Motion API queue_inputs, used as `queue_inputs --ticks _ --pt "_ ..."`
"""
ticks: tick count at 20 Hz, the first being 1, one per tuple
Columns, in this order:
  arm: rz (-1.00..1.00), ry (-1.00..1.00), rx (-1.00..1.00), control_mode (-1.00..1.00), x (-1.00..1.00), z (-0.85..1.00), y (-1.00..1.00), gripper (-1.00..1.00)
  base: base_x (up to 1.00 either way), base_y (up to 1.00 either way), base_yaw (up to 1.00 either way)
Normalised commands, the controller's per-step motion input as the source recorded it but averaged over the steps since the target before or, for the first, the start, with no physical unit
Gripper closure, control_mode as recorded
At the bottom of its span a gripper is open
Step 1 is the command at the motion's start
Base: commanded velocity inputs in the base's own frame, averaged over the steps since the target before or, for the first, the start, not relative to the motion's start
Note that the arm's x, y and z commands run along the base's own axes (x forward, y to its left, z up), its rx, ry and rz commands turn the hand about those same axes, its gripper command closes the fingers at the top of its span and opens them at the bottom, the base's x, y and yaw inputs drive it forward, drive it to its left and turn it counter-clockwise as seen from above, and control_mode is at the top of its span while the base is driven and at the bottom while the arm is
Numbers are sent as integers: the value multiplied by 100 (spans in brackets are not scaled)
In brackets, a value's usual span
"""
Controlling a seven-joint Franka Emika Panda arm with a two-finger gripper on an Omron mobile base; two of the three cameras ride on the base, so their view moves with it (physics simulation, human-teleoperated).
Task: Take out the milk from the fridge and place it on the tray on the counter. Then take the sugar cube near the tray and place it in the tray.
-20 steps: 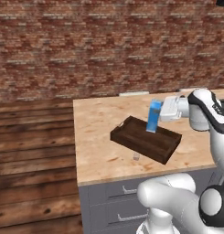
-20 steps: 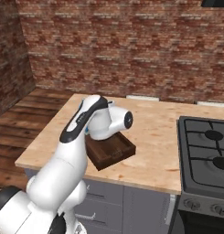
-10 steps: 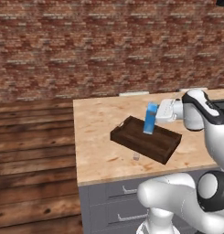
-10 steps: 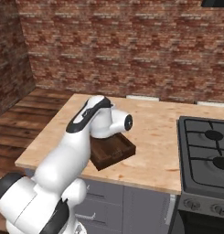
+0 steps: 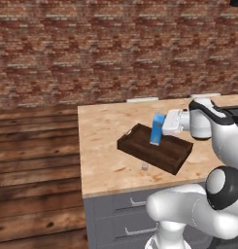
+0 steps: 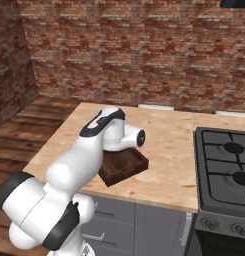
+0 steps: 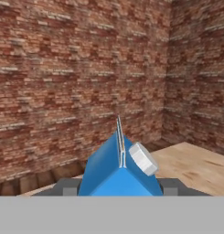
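Note:
The milk [image 5: 157, 129], a bright-blue gabled carton, is held slightly tilted above the dark-brown tray [image 5: 140, 148] on the counter [image 5: 103, 146]. My gripper [image 5: 160, 126] reaches in from the right and is shut on the carton's upper part. In the hand view the carton's gabled top [image 7: 113, 173] and white cap sit between my dark fingertips [image 7: 67, 186]. I cannot tell whether its base touches the tray floor. The sugar cube [image 5: 145, 167] lies on the counter just in front of the tray. In the right base view my arm hides the carton and only the tray's corner [image 6: 125, 165] shows. The fridge is out of view.
A black stove [image 6: 229, 165] adjoins the counter on the right. A brick wall [image 5: 115, 48] runs behind it. The counter's left edge drops to a wooden floor [image 5: 38, 160]. Grey drawers [image 5: 120, 214] sit below the front edge.
My gripper has carried the milk a little down and to the left, lower toward the tray. The grip is unchanged, and the sugar cube has not moved.

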Motion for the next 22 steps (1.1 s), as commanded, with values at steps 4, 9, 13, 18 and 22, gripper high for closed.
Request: queue_inputs --ticks 4,9,13,18,22 --pt "0 -2 0 -100 11 -27 0 100 0 0 0" --pt "0 -1 0 -100 15 -28 0 100 0 0 0" --pt "0 0 0 -100 24 -29 0 100 0 0 0" --pt "0 -3 0 -100 17 -22 0 100 0 0 0" --pt "0 -3 0 -100 11 -23 0 100 0 0 0"
